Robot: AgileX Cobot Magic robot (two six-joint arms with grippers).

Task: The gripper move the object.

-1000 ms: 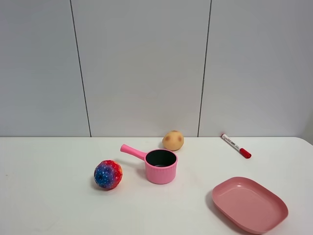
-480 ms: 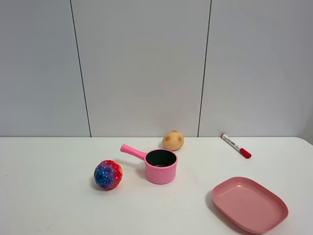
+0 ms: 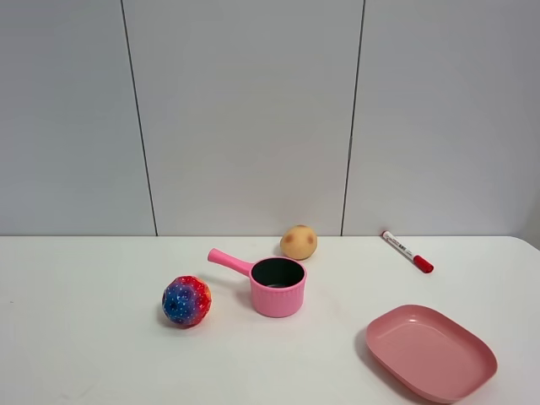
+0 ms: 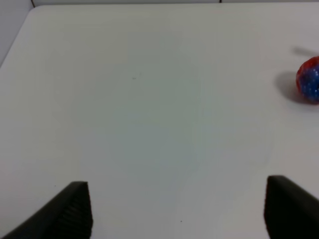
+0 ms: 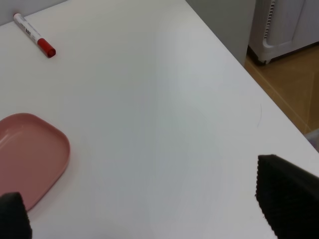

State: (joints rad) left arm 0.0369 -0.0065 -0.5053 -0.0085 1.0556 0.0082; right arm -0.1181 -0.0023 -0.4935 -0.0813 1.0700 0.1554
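The pink saucepan (image 3: 278,287) stands upright on the white table (image 3: 84,337) near the middle, dark inside showing, its handle pointing back-left. Neither arm shows in the exterior high view. My left gripper (image 4: 179,211) is open, its two black fingertips (image 4: 75,209) wide apart over bare table, far from the saucepan. My right gripper (image 5: 149,211) is open too, with its fingertips (image 5: 286,199) spread above the table near its right edge. The saucepan shows in neither wrist view.
A multicoloured ball (image 3: 186,301) lies left of the saucepan and shows in the left wrist view (image 4: 309,79). A tan potato-like toy (image 3: 299,242) sits behind the saucepan. A red-capped marker (image 3: 407,251) (image 5: 34,35) lies back right. A flat pink plate (image 3: 430,352) (image 5: 25,154) sits front right.
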